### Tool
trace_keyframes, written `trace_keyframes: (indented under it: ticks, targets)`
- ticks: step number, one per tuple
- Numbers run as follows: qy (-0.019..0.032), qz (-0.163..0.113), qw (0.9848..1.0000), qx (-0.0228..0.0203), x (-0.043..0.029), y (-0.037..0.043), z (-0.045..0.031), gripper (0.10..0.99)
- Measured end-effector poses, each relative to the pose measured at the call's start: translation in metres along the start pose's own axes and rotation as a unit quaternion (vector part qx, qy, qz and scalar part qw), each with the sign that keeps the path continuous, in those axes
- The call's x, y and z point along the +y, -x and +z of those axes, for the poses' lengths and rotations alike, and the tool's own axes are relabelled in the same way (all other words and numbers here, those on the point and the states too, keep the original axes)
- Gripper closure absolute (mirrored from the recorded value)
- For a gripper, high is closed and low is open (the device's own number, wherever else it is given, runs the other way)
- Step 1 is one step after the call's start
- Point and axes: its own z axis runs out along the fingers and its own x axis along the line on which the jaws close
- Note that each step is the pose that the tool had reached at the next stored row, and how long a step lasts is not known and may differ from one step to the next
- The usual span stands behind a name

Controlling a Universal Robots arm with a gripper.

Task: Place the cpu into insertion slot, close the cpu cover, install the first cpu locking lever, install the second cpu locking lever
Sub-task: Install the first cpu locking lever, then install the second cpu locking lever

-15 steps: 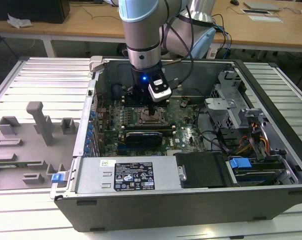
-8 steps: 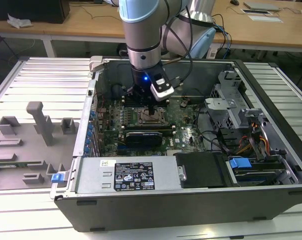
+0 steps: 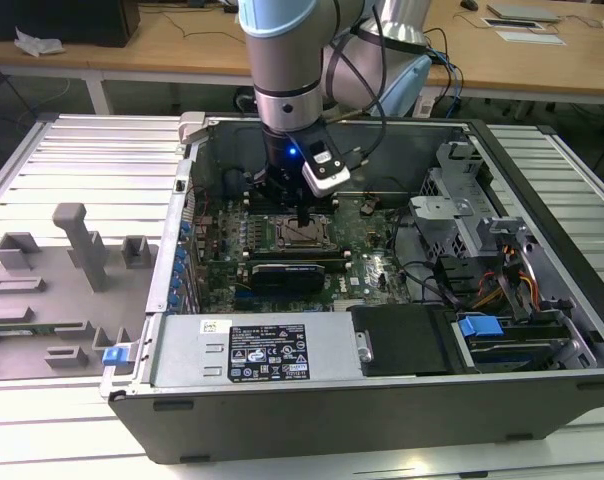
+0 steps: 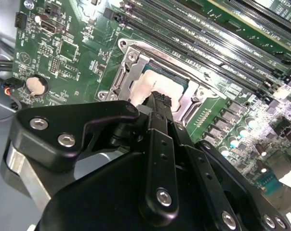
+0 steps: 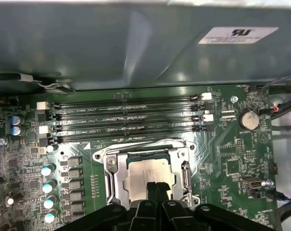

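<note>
The cpu [image 5: 144, 174] lies flat in the insertion slot [image 5: 150, 156] on the green board, its pale silver top facing up. The cpu cover [image 5: 112, 179] lies down around it as a silver frame, and the chip shows through its window. My gripper [image 5: 157, 186] is shut with nothing between its fingers, and its black tips stand at the chip's near edge, on or just above the top. In the second wrist view the gripper [image 4: 161, 99] hides part of the cpu [image 4: 141, 87] and the cover [image 4: 127, 71]. From the exterior view the gripper [image 3: 302, 222] points straight down into the open case over the slot [image 3: 303, 236].
Long black memory slots [image 5: 126, 118] run just beyond the socket, and capacitors [image 5: 48, 179] stand beside it. A black graphics card [image 3: 287, 272] lies in front of the socket. Case walls [image 3: 332, 122], drive cages [image 3: 462, 210] and cables [image 3: 452, 275] ring the board. A grey fixture tray [image 3: 52, 290] lies outside the case.
</note>
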Motion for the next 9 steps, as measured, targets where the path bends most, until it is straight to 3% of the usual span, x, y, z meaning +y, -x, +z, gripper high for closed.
trace_keyframes:
  ticks: [3, 9]
  targets:
    - [0.0, 0.0, 1.0, 0.0, 0.0002, 0.0007, -0.0043, 0.98]
    - [-0.0009, 0.0, 1.0, 0.0, 0.0001, 0.0007, -0.0043, 0.98]
